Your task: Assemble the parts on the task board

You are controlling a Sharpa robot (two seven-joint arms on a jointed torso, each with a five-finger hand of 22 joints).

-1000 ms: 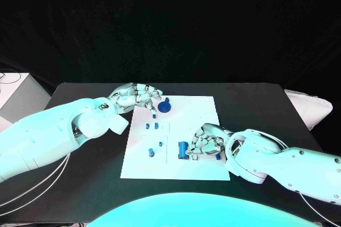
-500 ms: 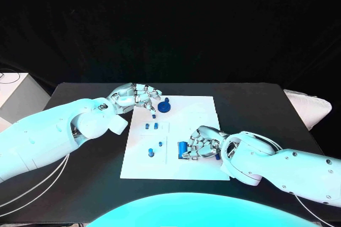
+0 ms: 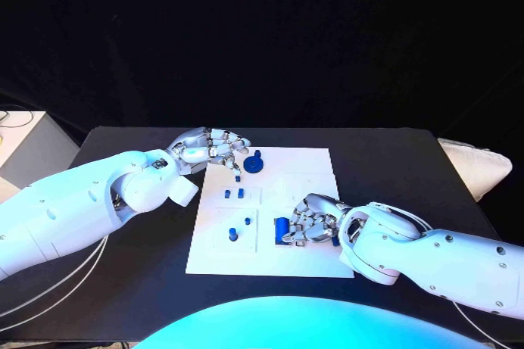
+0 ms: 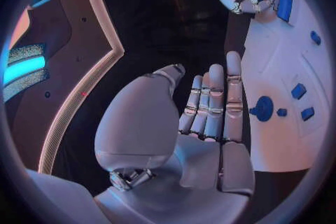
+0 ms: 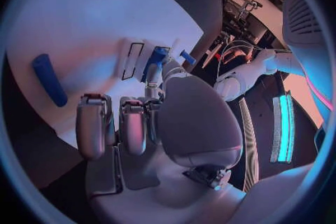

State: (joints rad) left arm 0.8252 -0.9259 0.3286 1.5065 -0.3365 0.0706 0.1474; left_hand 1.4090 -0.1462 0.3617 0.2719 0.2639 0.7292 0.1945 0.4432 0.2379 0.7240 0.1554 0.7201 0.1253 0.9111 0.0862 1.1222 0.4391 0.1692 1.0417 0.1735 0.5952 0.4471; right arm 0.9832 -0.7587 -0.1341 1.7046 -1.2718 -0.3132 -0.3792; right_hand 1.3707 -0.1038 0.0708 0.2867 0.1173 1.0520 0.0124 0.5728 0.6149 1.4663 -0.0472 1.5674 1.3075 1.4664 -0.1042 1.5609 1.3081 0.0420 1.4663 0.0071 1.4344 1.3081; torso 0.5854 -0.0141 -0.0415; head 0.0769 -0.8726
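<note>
I had the right hand (image 3: 314,222) curled over the near right part of the task board (image 3: 306,175), its fingers crowding a long blue block (image 3: 282,229). I could not tell whether they actually gripped it or only touched it. The left hand (image 3: 214,149) hovered released, fingers partly open, at the board's far left edge, beside the round blue knob (image 3: 254,165). Smaller blue parts (image 3: 235,192) lay between the two hands. My worry was a glancing hold: the block could tip or skid on the smooth plate. The unsecured board might also shift on the tabletop (image 3: 404,160) under a sideways push.
</note>
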